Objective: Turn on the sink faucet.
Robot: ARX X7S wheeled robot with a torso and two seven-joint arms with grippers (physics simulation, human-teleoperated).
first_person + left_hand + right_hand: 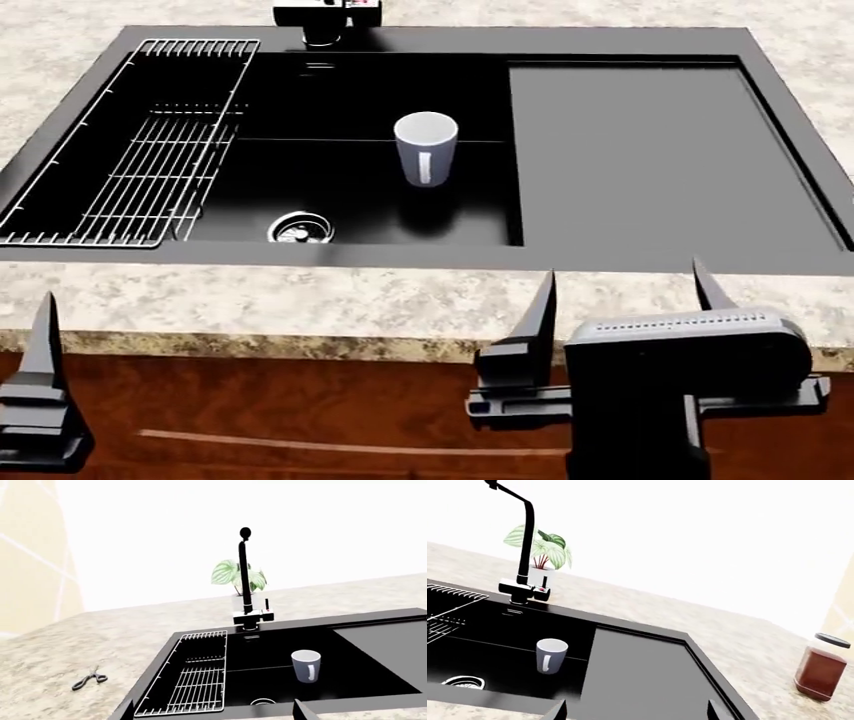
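The right hand (pixel 625 290) hangs in front of the worktop edge with its two black pointed fingers (pixel 538 315) spread wide apart, released and grasping nothing. The left hand (pixel 47 330) shows in the head view only as one dark finger at the lower corner, also short of the worktop; in its own wrist view two finger tips stand well apart with nothing between them, so it too is released.

Beyond both hands runs the speckled beige stone worktop (pixel 400 305), and set into it the large black rectangular sink (pixel 641 160) with its flat drainboard on the right side. In the basin a pale grey mug (pixel 426 147) stands upright near the middle, a round chrome drain (pixel 299 227) lies near the front wall, and a silver wire rack (pixel 147 150) fills the left part.

The glossy black sink faucet (pixel 245 580) rises at the back rim of the basin, well apart from both hands, its thin pipe upright and its blocky base (pixel 524 589) at the foot.

Behind it stands a green leafy plant in a white pot (pixel 237 577). Small dark scissors (pixel 90 678) lie on the worktop left of the sink; a jar of dark red stuff (pixel 820 667) stands far to the right
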